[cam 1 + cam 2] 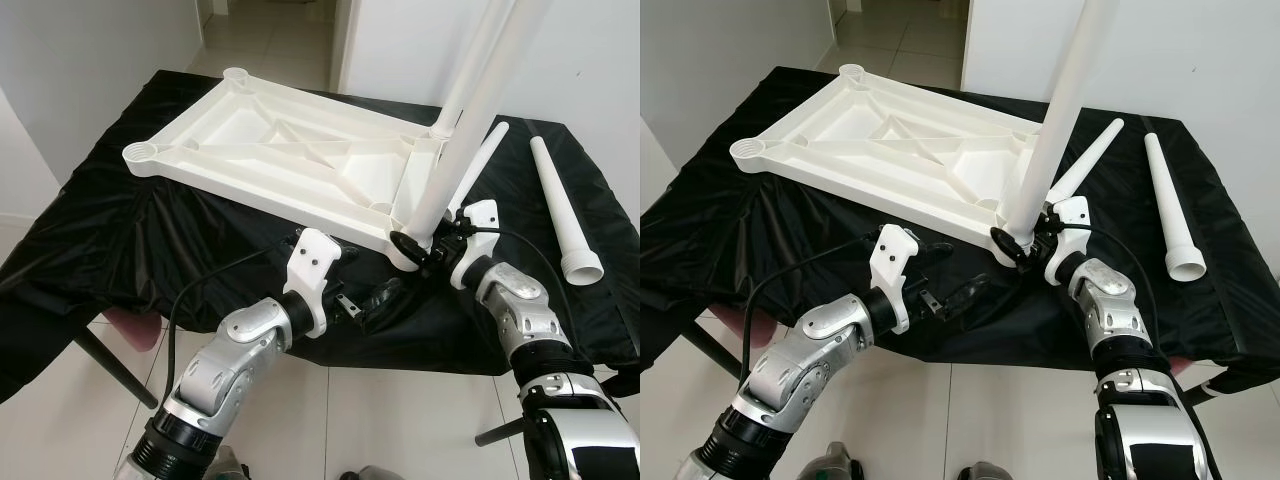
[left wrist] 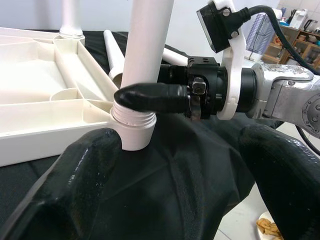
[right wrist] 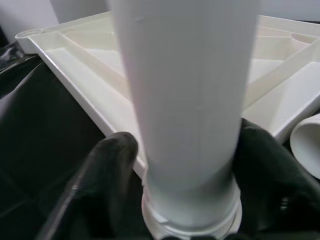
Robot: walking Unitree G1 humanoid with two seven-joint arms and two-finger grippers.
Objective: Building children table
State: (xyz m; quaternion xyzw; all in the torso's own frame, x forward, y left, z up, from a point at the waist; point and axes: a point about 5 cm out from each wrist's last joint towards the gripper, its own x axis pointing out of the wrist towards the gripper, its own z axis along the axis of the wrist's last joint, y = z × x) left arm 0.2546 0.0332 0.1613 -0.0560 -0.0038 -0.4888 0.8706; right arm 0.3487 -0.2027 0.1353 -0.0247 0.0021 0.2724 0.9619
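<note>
Black cloth (image 1: 120,230) covers bench w/ white tabletop (image 1: 270,150) upside down. Right gripper (image 1: 1025,245) clenched on upright leg (image 1: 1055,120) at its 5 o'clock corner socket. Left gripper (image 1: 955,295), fingers apart, hovers just at 7 o'clock of socket; two loose legs (image 1: 1170,200) lie at 3 o'clock.

The table top (image 1: 290,150) and its legs (image 1: 565,215) are plain white, the cloth (image 1: 130,240) is black, and the floor tiles (image 1: 400,420) are pale.
</note>
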